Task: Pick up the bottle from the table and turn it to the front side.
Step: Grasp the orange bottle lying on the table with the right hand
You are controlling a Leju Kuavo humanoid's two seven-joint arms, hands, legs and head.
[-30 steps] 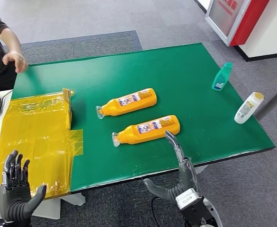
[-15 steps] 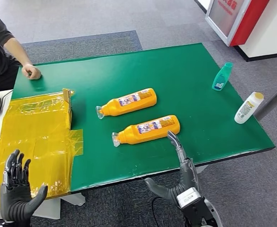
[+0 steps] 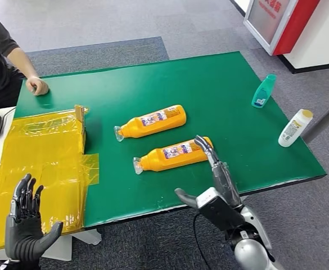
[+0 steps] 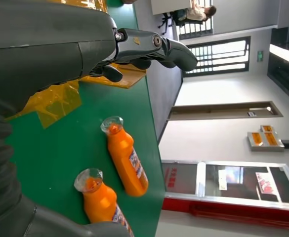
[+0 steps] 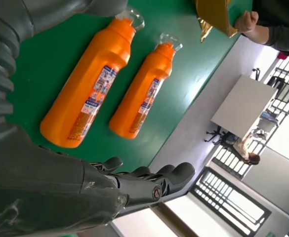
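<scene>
Our right hand (image 3: pixel 213 180) has pushed forward since half a second ago: its fingertips (image 3: pixel 201 140) now overlap the base end of the near orange bottle (image 3: pixel 173 155), where before they stopped short of it. The fingers are stretched out and apart with the thumb out to the side, holding nothing; whether they actually touch the bottle we cannot tell. That bottle lies flat on the green table (image 3: pixel 222 90), clear cap toward our left, unmoved. The far orange bottle (image 3: pixel 152 122) lies just beyond it, parallel. Our left hand (image 3: pixel 26 219) has crept up a little, fingers spread, empty, low over the yellow plastic sheet (image 3: pixel 39 152). The person's fist (image 3: pixel 38 86) rests on the far corner as before. Our right wrist view catches both bottles, labels too small to read.
</scene>
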